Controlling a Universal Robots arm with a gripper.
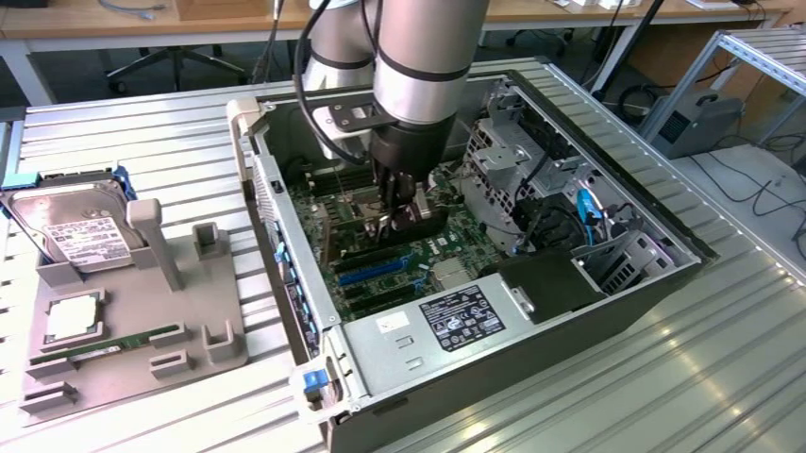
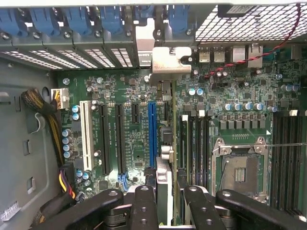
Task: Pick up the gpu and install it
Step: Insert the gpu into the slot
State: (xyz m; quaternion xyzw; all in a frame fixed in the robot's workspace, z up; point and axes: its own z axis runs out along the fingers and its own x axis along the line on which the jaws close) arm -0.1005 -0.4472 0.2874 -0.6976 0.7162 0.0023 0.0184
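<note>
in the exterior view, my arm reaches down into the open computer case (image 1: 655, 283), which lies on its side on the slatted metal table (image 1: 705, 377). my gripper (image 1: 400, 225) hangs low over the green motherboard (image 1: 377, 269), its fingers clenched on the gpu (image 1: 410, 219), a thin dark card held upright on edge just above the row of black and blue expansion slots. at the near end of the case sits the power supply (image 1: 460, 321) with its black label. on the exterior view's left, well apart from the case, a grey parts holder (image 1: 189, 302) carries a hard drive (image 1: 78, 236) with a white label at its far end, a square processor (image 1: 74, 316) nearer, and a narrow green ram stick (image 1: 108, 344) at its near edge.

in the wrist view, my gripper (image 2: 168, 201) looks straight down the card's edge. the black fingers (image 2: 144, 206) stand either side of the gpu (image 2: 165, 191), grasping it between them. the card's silver bracket (image 2: 170, 60) reaches the rear wall of the case, beside the blue slot clips (image 2: 76, 19). the card runs just beside the long blue slot (image 2: 152, 134), between it and the memory slots; i cannot tell whether its edge is seated. the bare processor socket (image 2: 239, 167) lies beyond the memory slots, and a bundle of yellow and black cables (image 2: 48, 120) runs along the case wall.
</note>
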